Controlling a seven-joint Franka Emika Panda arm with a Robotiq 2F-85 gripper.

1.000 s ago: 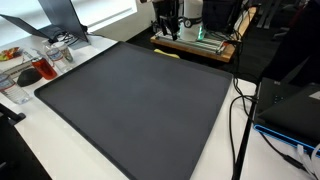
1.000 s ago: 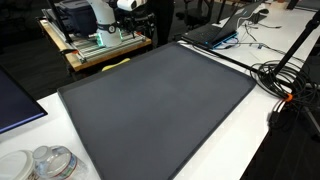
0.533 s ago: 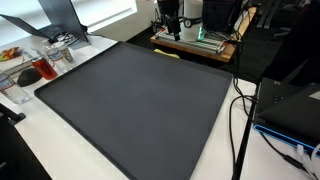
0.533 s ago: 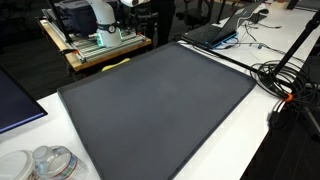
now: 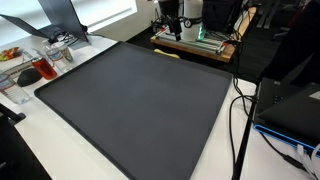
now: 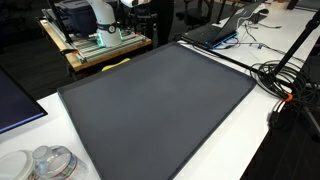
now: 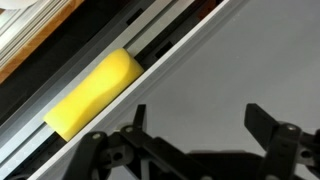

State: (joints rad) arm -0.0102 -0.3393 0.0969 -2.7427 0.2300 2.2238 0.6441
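1 gripper (image 7: 195, 118): jaws spread wide, empty, hanging over the far edge of the dark grey mat (image 5: 140, 100). 1 yellow foam block (image 7: 95, 93): lying flat just beyond that edge, alongside it, near the gripper, untouched.

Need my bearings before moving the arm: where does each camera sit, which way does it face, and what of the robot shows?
In an exterior view: sits across the table from the arm, looks over the grey mat toward it.
In an exterior view: sits off another near corner, faces the arm; laptop beyond the mat.
Wrist view: looks down at the mat's edge; the open pincer shows at the bottom.
Shared: all three show the yellow block by the mat.
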